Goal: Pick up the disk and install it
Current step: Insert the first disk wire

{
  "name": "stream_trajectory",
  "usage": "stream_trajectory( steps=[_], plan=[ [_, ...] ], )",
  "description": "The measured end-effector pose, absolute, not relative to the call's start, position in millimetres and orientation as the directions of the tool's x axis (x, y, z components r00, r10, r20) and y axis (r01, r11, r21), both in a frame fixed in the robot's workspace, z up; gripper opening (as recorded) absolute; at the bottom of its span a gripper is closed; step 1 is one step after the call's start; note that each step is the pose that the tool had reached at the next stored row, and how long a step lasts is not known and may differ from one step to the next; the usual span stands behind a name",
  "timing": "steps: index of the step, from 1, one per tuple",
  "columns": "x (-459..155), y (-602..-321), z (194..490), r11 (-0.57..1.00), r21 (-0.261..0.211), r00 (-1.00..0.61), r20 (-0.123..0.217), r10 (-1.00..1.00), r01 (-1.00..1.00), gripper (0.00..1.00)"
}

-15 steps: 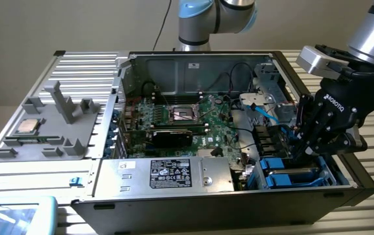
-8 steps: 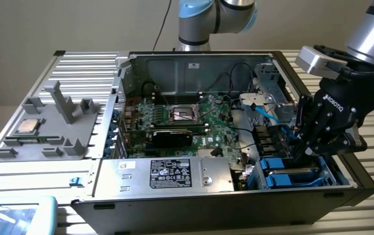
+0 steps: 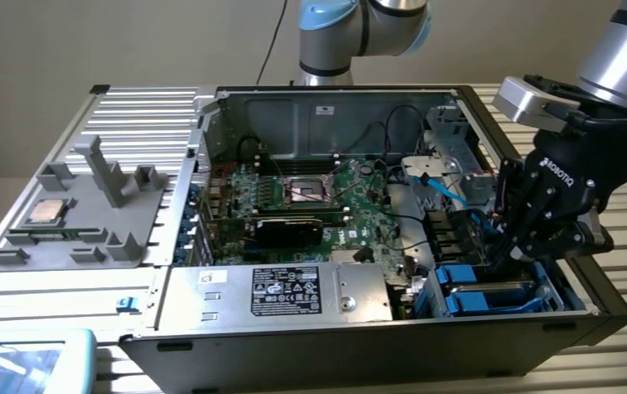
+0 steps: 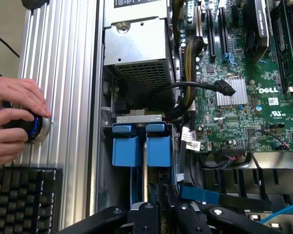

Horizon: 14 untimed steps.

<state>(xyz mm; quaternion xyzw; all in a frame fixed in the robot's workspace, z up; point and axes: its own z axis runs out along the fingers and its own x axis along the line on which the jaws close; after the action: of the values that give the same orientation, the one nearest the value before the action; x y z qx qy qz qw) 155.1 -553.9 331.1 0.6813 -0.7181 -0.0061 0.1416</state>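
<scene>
End effector (image 4: 161, 210) narrow, pinched on what looks like the disk (image 4: 158, 150) edge-on, low in the case (image 3: 346, 351) drive bay.

Risk: the case wall and the silver box (image 4: 136, 48) crowd it, so a tilted disk could jam on the bay rails.

Risk: the blue cable (image 3: 446, 190) nearby could snag.

Slatted metal counter (image 3: 106, 107) underneath. A hand (image 4: 12, 117) rests on a knob well apart.

Arm (image 3: 624, 54) bent over, gripper (image 3: 500, 263) pointing down
</scene>
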Motion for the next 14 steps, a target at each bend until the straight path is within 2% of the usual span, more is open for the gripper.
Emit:
stream_trajectory(
  steps=[14],
  plan=[
    [155.3, -551.5, 328.6, 0.072, 0.202, -0.032, 0.195, -0.980, -0.977, 0.16]
  ],
)
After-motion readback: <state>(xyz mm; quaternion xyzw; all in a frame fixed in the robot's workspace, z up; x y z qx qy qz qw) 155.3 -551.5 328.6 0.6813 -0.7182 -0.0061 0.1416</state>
